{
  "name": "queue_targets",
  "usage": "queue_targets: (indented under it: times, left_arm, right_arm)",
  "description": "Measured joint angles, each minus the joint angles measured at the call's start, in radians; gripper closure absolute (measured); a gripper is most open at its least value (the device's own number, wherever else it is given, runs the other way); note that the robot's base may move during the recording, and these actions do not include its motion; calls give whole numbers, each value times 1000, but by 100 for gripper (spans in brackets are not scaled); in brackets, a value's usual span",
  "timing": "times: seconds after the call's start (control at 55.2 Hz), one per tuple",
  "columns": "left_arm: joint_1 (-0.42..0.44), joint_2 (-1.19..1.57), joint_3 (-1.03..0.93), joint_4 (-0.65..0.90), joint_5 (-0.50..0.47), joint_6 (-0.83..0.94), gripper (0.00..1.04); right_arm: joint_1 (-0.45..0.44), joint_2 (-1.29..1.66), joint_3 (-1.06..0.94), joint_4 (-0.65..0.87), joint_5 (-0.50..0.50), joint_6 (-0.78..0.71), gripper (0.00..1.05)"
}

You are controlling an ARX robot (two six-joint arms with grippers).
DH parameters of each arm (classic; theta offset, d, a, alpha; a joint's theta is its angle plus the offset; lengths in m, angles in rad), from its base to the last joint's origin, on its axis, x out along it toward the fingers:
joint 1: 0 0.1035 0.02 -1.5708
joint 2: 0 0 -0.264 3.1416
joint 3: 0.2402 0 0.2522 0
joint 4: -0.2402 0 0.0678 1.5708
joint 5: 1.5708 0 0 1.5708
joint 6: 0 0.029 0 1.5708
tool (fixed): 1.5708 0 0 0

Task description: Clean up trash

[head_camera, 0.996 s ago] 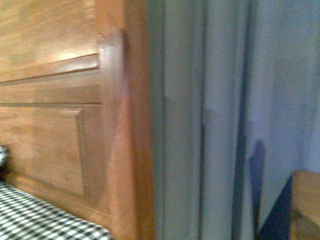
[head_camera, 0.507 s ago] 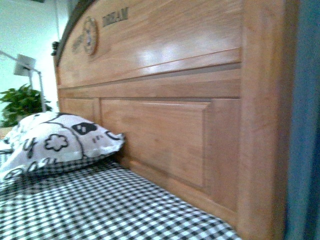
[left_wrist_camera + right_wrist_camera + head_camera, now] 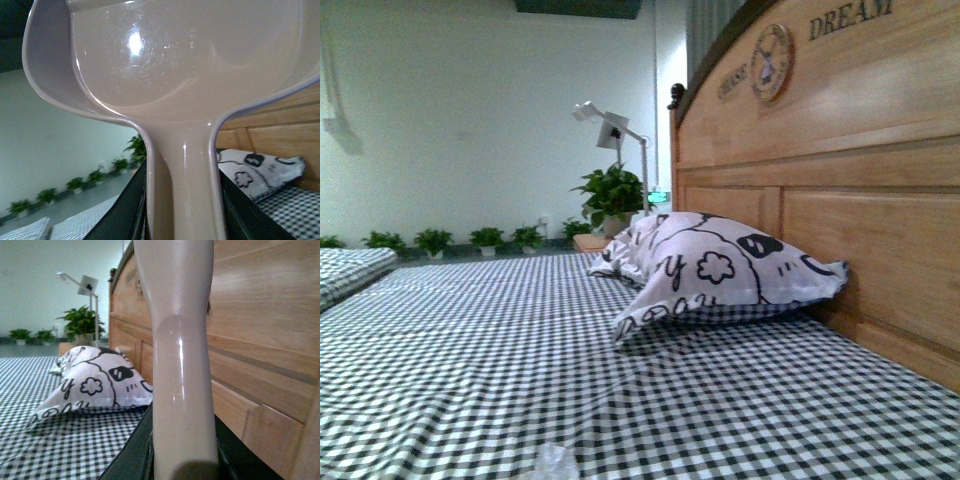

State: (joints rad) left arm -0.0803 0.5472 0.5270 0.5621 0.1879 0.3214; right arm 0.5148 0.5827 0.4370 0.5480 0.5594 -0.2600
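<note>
**Tissue wad lies out of both wrist cameras' sight**

The trash [image 3: 552, 463], a small crumpled white wad, lies on the checked sheet [image 3: 470, 350] at the bottom edge of the front view, well short of the pillow [image 3: 720, 265] by the headboard [image 3: 860, 150]. The left gripper [image 3: 182, 215] clamps a dustpan [image 3: 175, 60] by its stem. The right gripper [image 3: 185, 460] pinches a beige handle [image 3: 177, 340], probably a brush's. Neither wrist view shows the wad, and no gripper shows in front, so their spacing cannot be told. The risk is that a light wad on soft cloth skids off the pan's lip, or the sheet bunches under the tools.
</note>
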Motion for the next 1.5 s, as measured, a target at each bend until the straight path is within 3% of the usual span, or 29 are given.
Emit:
queue_targets:
  times: [0.127,0.163,0.199,0.29,0.362,0.435,0.598,0.76,0.779,0.797,0.833,1.086,1.503]
  left_arm:
    - [3,-2,0,-1,6,-2,78]
    - [-17,11,24,-63,-36,-34,78]
    - [-39,44,117,-319,-169,-129,78]
    - [15,132,290,-691,-263,-253,78]
    - [101,196,375,-938,-228,-266,78]
    - [195,254,415,-1152,-117,-206,78]
    - [364,340,419,-1361,61,11,78]
    - [483,369,419,-1426,146,224,78]
    - [527,403,418,-1418,204,454,78]
    - [523,409,403,-1452,298,567,78]
    - [521,411,392,-1457,314,610,78]
    - [547,419,322,-1523,343,836,78]
    - [631,440,247,-1458,364,949,78]
  right_arm:
    - [2,-3,0,0,10,-3,85]
    - [0,-4,0,0,13,-3,85]
    - [0,-5,0,0,15,-3,85]
    - [0,-7,0,0,14,-3,85]
    - [0,-12,-1,1,12,-3,85]
    - [0,-13,-1,1,12,-3,85]
    - [0,-12,-1,1,10,-3,85]
    - [-1,-12,-1,1,9,-3,85]
    - [-1,-12,-1,1,10,-3,85]
    - [-1,-12,-1,1,10,-3,85]
    - [-1,-12,-1,1,10,-3,85]
    - [-1,-12,-1,1,11,-3,85]
    - [-1,-12,-1,1,10,-3,85]
